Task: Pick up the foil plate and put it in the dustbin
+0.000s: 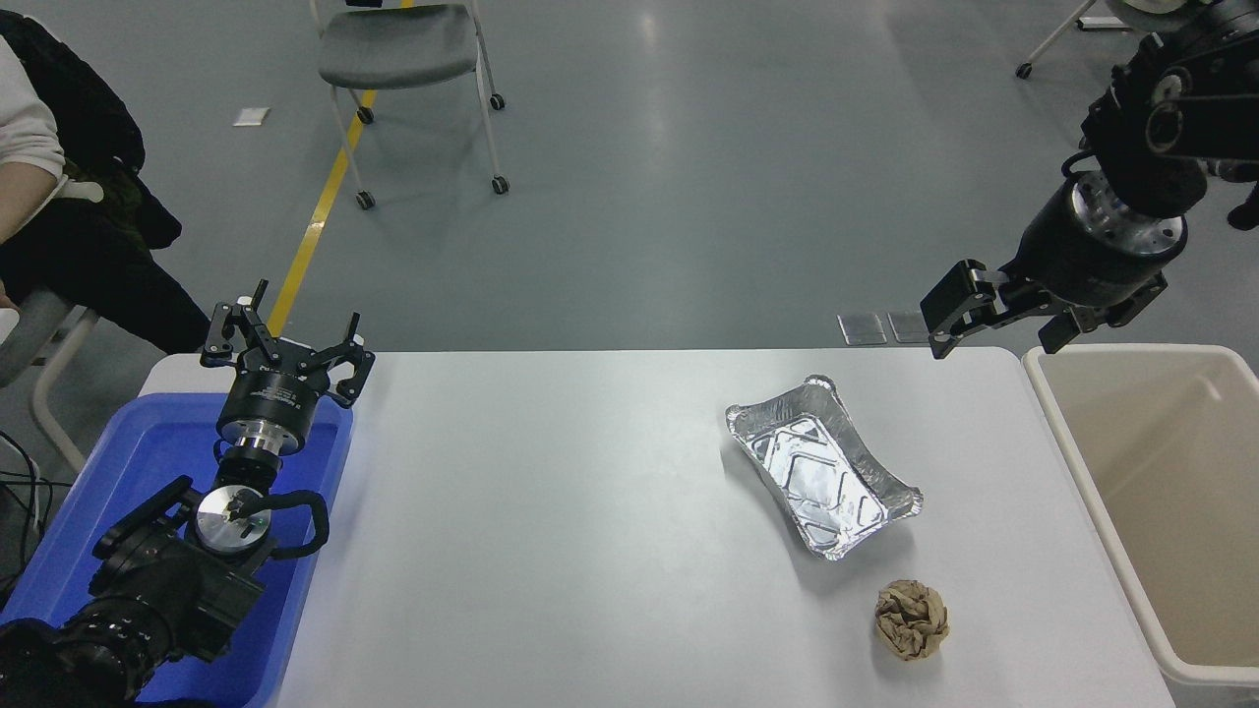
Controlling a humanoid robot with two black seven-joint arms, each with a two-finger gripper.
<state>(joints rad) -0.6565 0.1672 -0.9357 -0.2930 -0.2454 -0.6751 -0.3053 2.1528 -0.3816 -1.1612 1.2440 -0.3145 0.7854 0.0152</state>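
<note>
The foil plate (821, 467) lies upright and empty on the white table (570, 511), right of centre, turned at an angle. The cream dustbin (1080, 470) stands against the table's right edge, and the part of its deep interior in view is bare. My right gripper (998, 332) hangs open in the air above the table's far right corner, up and to the right of the plate and close to the bin's far left corner. It holds nothing. My left gripper (285, 339) is parked open over the blue tray at the lower left.
A crumpled brown paper ball (912, 618) sits just in front of the plate. A blue plastic tray (118, 511) sits under the left arm. A person sits at the far left (59, 197). A wheeled chair (403, 59) stands beyond the table.
</note>
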